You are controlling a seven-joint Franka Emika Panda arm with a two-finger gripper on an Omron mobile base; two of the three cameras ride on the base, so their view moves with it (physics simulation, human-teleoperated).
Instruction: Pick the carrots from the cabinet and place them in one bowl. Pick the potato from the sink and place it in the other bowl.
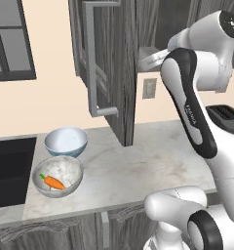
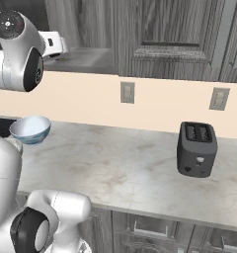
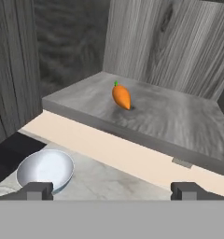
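Reaching toward the open cabinet (image 1: 109, 73), the pincer (image 3: 112, 189) is spread wide and carries nothing, aimed at the carrot (image 3: 121, 95) lying on the shelf, well short of it. A second carrot (image 1: 54, 182) already lies in the mottled bowl (image 1: 70, 168) on the counter (image 1: 153, 161), so this one likely belongs there too. The pale bowl (image 1: 66, 140) sits just behind it, beside the sink (image 1: 11, 161). The swung-out door (image 1: 92, 63) hangs between bowls and arm; a toaster (image 2: 197, 149) stands well apart.
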